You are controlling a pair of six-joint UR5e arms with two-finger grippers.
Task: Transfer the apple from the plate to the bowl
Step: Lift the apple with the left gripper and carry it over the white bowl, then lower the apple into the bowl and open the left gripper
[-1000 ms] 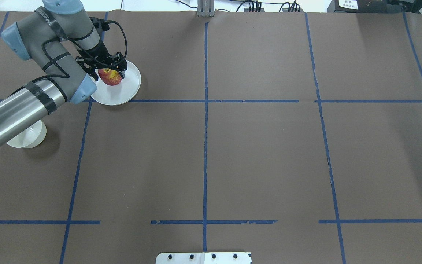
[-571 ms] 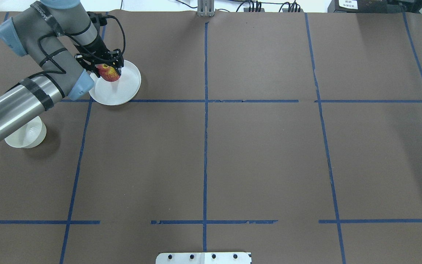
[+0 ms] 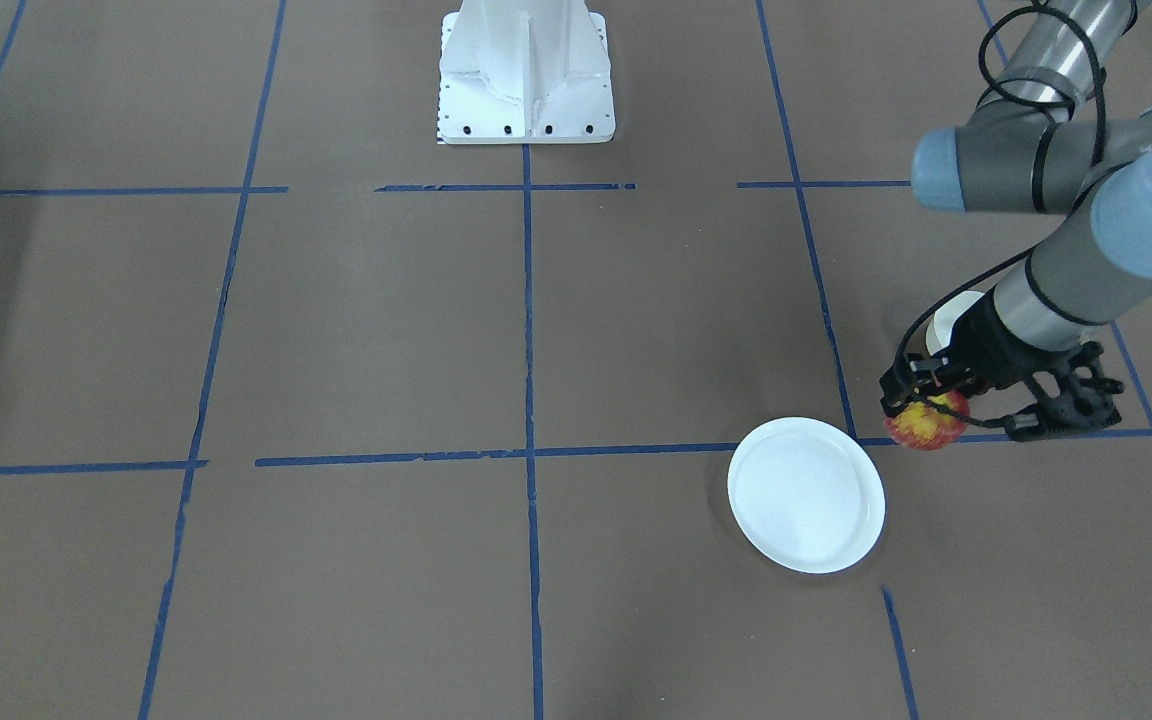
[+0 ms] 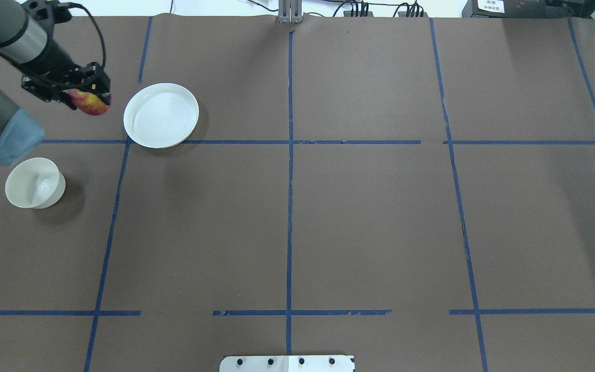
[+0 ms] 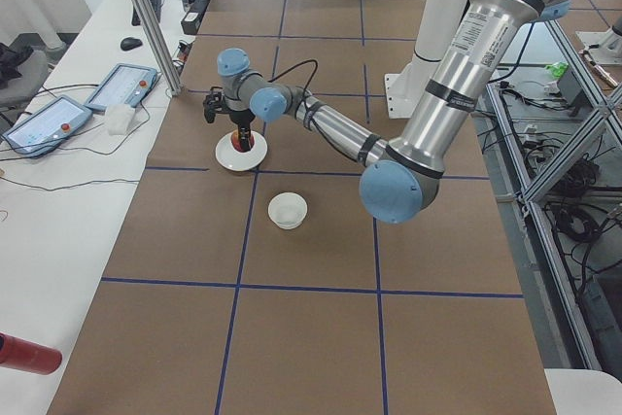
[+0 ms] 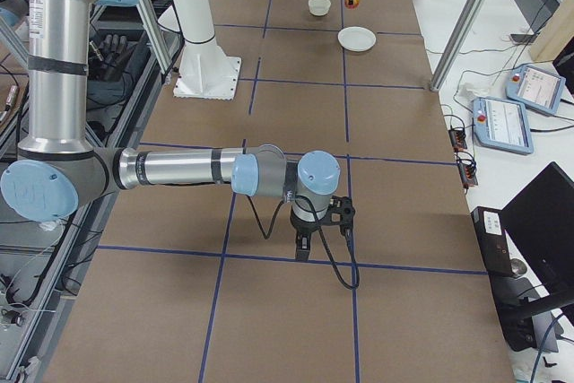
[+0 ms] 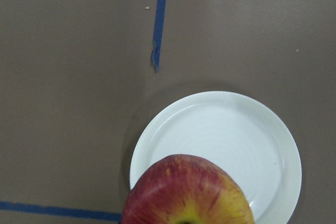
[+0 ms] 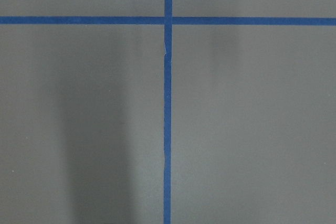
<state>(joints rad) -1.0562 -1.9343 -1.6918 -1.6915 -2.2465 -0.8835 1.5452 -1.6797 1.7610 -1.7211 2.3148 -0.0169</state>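
Across the table from the robot, front-facing view: found left gripper (image 3: 931, 415) clamped on apple (image 3: 926, 425), fingers pointing down. Fruit held above brown table cover (image 3: 336, 330), just outside rim of white plate (image 3: 806, 500). Noted small part of bowl (image 3: 948, 318) showing behind the wrist, rest hidden.

Overhead view: recorded apple in that grip at far left of table, beside plate and apart from it. Bowl upright nearer the robot, well apart from plate. Blue tape line (image 4: 225, 142) running between apple and bowl.

Left side view: seen apple in line with plate from this angle; height above plate not judged. Bowl standing alone on the near side of plate.

Right side view: noted right gripper (image 6: 314, 244) pointing down, well above table, well apart from apple, plate and bowl. Cannot tell how wide its jaws stand.

Left wrist view: found red-and-yellow apple filling lower edge, plate lying beyond it on table cover.

Right wrist view: recorded only table cover and crossing tape lines.
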